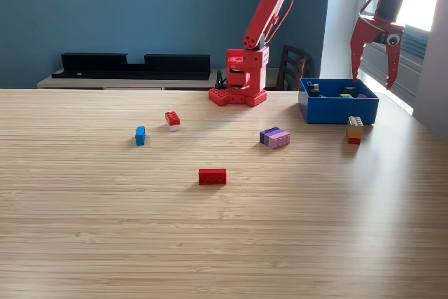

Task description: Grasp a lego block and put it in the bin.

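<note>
The blue bin stands at the exterior view's right, near the back of the wooden table, with a few small blocks inside. My red gripper hangs above the bin's right end, open, with nothing between its fingers. Loose lego blocks lie on the table: a red block in the middle front, a purple block, a red-and-white block, a small blue block, and a yellow-and-red block just outside the bin's front right corner.
The arm's red base is mounted at the table's back edge, left of the bin. A dark chair stands behind it. A black shelf runs along the blue wall. The table's right edge lies close to the bin.
</note>
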`<act>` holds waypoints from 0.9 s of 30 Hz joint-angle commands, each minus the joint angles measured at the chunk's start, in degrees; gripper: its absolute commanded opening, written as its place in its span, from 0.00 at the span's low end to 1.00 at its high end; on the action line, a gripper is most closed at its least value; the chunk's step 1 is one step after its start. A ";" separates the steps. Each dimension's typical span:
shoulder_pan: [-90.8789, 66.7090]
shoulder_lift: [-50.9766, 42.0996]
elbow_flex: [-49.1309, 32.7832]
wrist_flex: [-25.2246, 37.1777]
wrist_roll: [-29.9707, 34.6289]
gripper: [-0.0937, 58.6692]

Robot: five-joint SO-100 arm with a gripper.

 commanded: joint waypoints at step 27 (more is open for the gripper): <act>47.99 2.20 -3.43 2.64 0.53 0.00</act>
